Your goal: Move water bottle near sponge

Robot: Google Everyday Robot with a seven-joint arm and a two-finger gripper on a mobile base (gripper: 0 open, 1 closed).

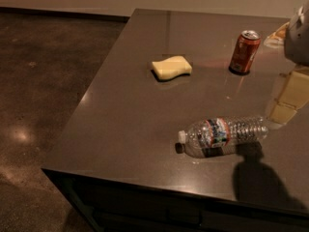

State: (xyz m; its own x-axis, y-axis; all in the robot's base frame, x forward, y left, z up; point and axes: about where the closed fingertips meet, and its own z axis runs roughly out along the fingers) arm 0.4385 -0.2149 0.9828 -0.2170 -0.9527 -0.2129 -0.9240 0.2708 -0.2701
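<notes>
The water bottle (222, 135) lies on its side on the dark table (130, 115), near the front edge, with its white cap pointing left. The pale yellow sponge (172, 67) lies flat further back, left of centre, well apart from the bottle. My gripper (286, 103) comes in from the right edge of the view, just beyond the bottle's base end and well above the table. The arm's grey body (299, 33) shows above it. The gripper is not touching the bottle.
A red soda can (245, 51) stands upright at the back right, to the right of the sponge. My gripper's other finger shows beside it at the right edge. The table's left and front edges drop to a dark floor (43, 81).
</notes>
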